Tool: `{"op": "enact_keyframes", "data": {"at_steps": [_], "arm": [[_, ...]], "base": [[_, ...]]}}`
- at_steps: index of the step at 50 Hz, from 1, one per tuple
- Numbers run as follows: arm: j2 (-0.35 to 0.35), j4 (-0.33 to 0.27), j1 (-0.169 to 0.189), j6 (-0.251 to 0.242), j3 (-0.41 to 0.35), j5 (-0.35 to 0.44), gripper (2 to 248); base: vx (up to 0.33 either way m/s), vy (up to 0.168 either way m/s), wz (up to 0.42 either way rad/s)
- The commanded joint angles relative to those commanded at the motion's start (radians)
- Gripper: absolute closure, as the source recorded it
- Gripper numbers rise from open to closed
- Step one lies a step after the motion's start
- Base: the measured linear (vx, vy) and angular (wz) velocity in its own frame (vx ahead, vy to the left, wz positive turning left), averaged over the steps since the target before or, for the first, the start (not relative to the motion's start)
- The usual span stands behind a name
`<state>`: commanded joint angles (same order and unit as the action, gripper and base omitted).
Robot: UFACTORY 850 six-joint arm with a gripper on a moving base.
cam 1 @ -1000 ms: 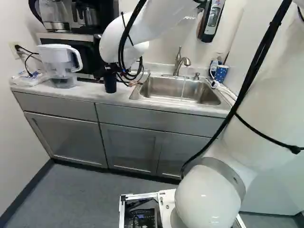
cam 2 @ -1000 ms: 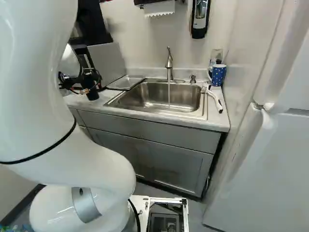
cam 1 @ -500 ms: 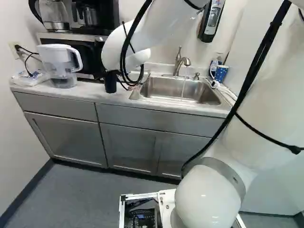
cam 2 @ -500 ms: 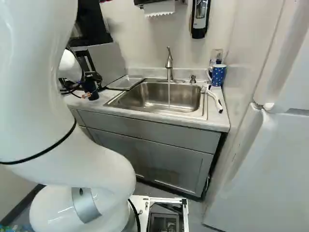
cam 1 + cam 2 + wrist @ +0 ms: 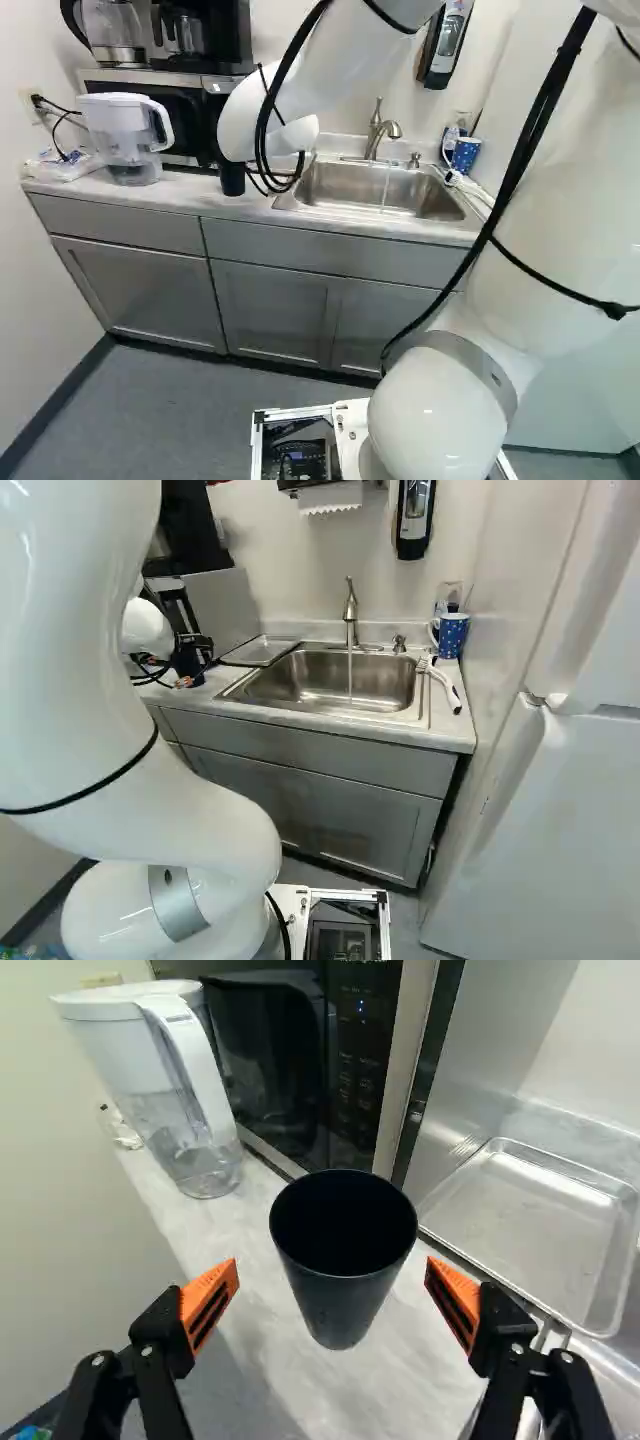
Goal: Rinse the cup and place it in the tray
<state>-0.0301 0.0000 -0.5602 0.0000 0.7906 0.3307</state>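
In the right base view my gripper (image 5: 198, 641) is low over the counter's left part, by the black cup (image 5: 188, 664), an orange fingertip showing. The wrist view shows the gripper (image 5: 332, 1298) open, an orange pad on either side of the upright, empty-looking cup (image 5: 342, 1300), with gaps on both sides. The cup (image 5: 232, 180) stands on the counter in the left base view. A shallow metal tray (image 5: 530, 1222) lies beyond the finger on the sink side. Water (image 5: 350, 680) runs from the faucet (image 5: 350, 615) into the sink (image 5: 290, 683).
A water pitcher (image 5: 124, 138) and a microwave (image 5: 352, 1070) stand behind and beside the cup. Right of the sink are a blue dotted mug (image 5: 453, 635) and a white-handled brush (image 5: 446, 687). A fridge (image 5: 560, 810) is at the far right.
The arm's wrist has come lower and slightly to the right in both base views, bringing the gripper down by the cup. The cup and the base have stayed put.
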Motion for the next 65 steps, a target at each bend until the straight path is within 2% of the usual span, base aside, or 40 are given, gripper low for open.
{"op": "enact_keyframes", "data": {"at_steps": [29,46,65], "arm": [[0.051,0.0,0.0,0.0,-0.014,0.15,3],[0.082,0.0,0.0,0.0,-0.02,0.153,3],[0.082,0.0,0.0,0.0,-0.02,0.153,3]], "base": [[0.0,0.0,0.0],[0.0,0.0,0.0],[0.0,0.0,0.0]]}}
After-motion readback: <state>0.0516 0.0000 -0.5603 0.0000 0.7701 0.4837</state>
